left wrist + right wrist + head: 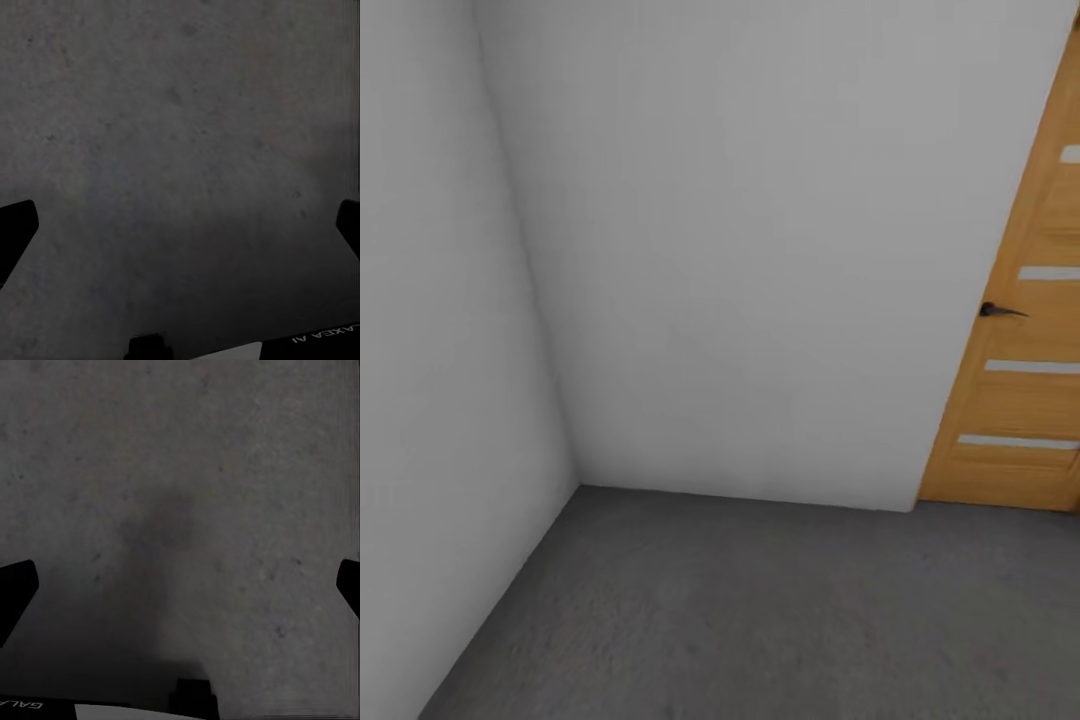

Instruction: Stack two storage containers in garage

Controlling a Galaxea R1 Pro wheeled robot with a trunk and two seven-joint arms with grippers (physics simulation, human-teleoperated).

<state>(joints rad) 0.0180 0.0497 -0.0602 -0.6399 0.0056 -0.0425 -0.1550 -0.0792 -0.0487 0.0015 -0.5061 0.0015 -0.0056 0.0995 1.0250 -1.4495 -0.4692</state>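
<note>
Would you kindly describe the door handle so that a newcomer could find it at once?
Start at the corner where two plain pale walls meet the dark grey floor, then follow the farther wall to the right to the orange wooden door. The handle is a small black lever by the door's left edge, the sole dark item among pale horizontal slats.

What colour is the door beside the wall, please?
The door is honey-orange wood with pale horizontal strips, clearest in the head view.

The head camera looked down into a wall corner point(575, 485); both wrist cameras faced straight down at the floor point(180, 150), close above it.
</note>
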